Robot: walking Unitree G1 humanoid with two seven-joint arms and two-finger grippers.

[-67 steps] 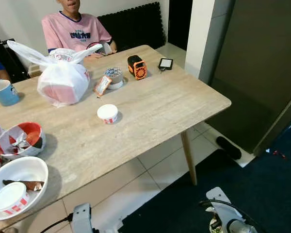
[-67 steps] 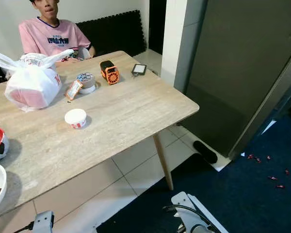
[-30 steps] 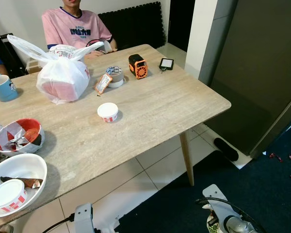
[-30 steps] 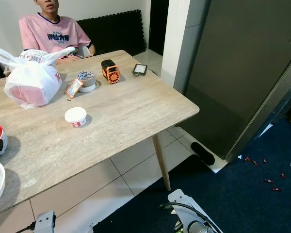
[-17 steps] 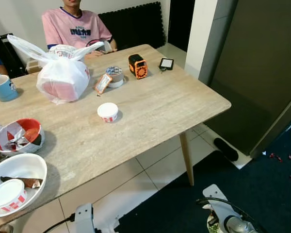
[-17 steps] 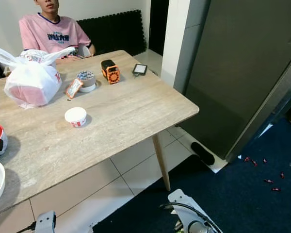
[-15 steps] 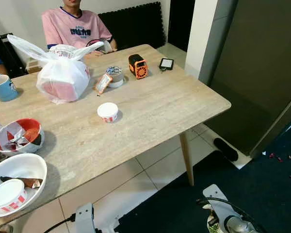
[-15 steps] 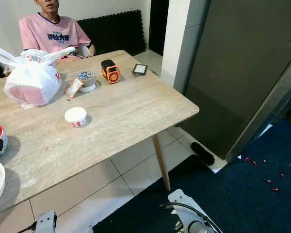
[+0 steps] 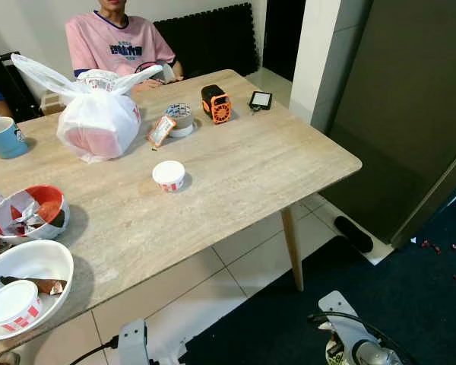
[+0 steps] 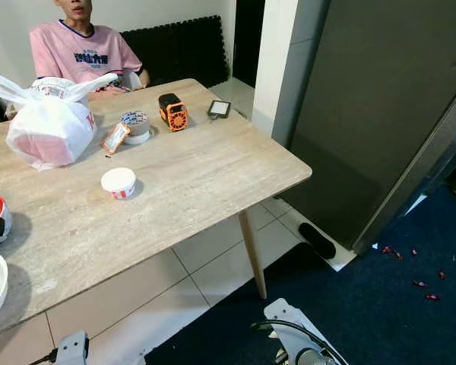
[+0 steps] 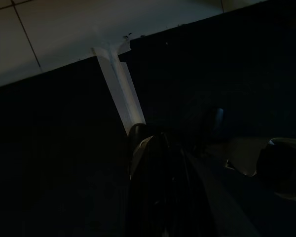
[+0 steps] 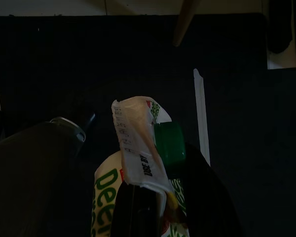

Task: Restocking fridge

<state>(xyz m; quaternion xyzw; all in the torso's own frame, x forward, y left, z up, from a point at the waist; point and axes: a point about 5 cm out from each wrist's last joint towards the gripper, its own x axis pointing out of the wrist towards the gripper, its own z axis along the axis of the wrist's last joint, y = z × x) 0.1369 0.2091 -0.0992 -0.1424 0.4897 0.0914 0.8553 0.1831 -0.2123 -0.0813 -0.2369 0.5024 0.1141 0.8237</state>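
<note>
Wooden worktop (image 9: 235,171) with takeaway clutter, dark fridge (image 9: 410,114) at right of frame.

White plastic bag (image 9: 97,125) upper left, small white tub (image 9: 169,176) mid-frame, tape roll (image 9: 179,118) and orange gadget (image 9: 216,104) behind it, phone (image 9: 259,99) further right. Bowls (image 9: 26,293) at lower left. Person in pink shirt (image 9: 118,49) seated at top. Blue cup (image 9: 4,137) at left edge.

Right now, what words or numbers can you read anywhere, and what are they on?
"peel", green letters, partly cut off: on the white carton in the right gripper.
Dark print on the person's pink shirt: too small to read.
Red marks on the small white tub: too blurred to read.
</note>
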